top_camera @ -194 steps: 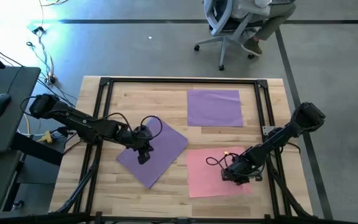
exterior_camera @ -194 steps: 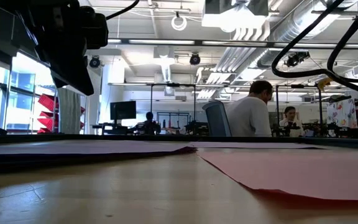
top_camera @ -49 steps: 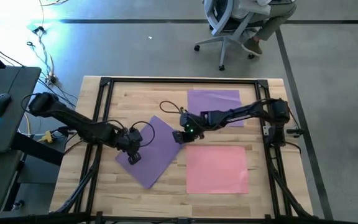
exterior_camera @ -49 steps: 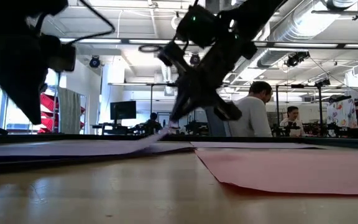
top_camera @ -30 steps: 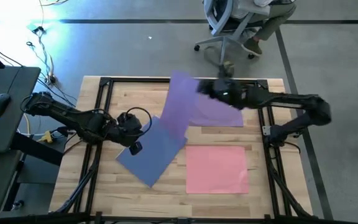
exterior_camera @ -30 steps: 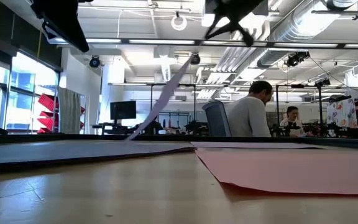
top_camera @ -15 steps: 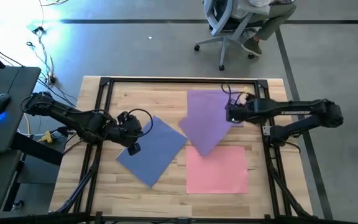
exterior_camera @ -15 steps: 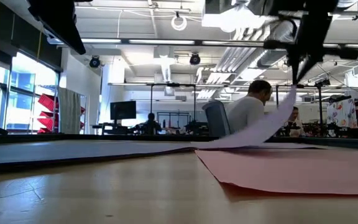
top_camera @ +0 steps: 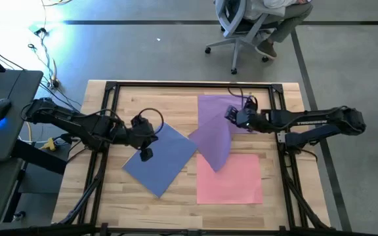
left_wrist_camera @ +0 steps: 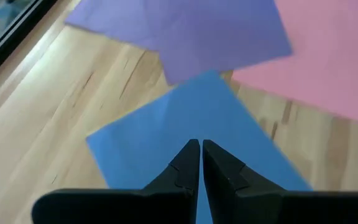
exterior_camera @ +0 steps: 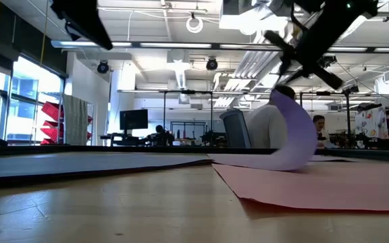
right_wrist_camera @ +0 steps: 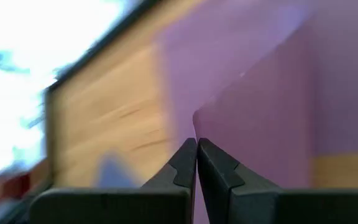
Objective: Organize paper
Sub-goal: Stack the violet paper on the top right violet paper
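A periwinkle blue sheet (top_camera: 166, 157) lies flat and askew on the table's left half, also seen in the left wrist view (left_wrist_camera: 191, 118). My left gripper (top_camera: 146, 136) hovers shut above its far corner, touching nothing. A pink sheet (top_camera: 231, 180) lies flat near the right. A purple sheet (top_camera: 209, 103) lies flat at the far right. My right gripper (top_camera: 232, 115) is shut on a second purple sheet (top_camera: 215, 144), which arches over (exterior_camera: 294, 142) above the other two. My right gripper pinches the second purple sheet between its two fingers at an edge beside a corner (right_wrist_camera: 197, 121), a single layer, coming from above and slanting from the table's right. The sheet curls down slack from the fingers, and its lower part (top_camera: 216, 160) rests on the pink sheet.
A black frame rail (top_camera: 110, 88) runs around the table top. Bare wood (top_camera: 153, 101) shows at the far left. A person sits on an office chair (top_camera: 241, 23) beyond the far edge. A desk with a mouse (top_camera: 2, 105) stands at the left.
My right gripper, shut on the purple sheet, has carried it from low over the blue sheet up and to the right. The sheet left the blue sheet, swept across, and now curls over with its lower part on the pink sheet.
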Available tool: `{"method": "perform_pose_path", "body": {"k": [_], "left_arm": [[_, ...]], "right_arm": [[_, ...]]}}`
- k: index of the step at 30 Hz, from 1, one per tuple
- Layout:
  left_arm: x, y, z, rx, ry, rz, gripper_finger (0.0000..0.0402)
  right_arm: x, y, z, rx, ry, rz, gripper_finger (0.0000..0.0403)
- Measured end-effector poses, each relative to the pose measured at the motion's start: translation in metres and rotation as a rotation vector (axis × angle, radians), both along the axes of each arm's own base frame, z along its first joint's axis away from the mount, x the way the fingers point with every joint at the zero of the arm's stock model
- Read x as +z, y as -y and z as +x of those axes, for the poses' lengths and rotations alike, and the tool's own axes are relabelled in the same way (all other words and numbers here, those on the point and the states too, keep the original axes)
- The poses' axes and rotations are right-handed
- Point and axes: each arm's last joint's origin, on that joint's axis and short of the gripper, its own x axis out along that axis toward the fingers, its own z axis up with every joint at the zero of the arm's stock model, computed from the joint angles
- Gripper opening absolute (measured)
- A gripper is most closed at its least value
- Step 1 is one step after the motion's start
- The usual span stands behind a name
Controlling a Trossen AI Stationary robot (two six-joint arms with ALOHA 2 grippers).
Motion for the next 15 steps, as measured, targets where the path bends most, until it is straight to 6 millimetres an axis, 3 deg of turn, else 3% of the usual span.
{"method": "perform_pose_path", "body": {"k": [3, 8, 11, 15], "left_arm": [[0.008, -0.011, 0.009, 0.01, 0.086, 0.059, 0.0], [0.023, -0.041, 0.023, 0.073, 0.236, 0.159, 0.0011], [0.026, -0.065, 0.026, 0.081, 0.277, 0.111, 0.0036], [0.027, -0.093, 0.033, -0.058, 0.318, 0.119, 0.0082]], "right_arm": [[0.021, 0.002, 0.001, 0.105, 0.124, -0.103, 0.0], [0.041, 0.002, -0.008, 0.276, 0.174, -0.261, 0.0], [0.05, -0.002, -0.014, 0.388, 0.212, -0.295, 0.0], [0.056, -0.007, -0.017, 0.572, 0.259, -0.327, 0.0]]}}
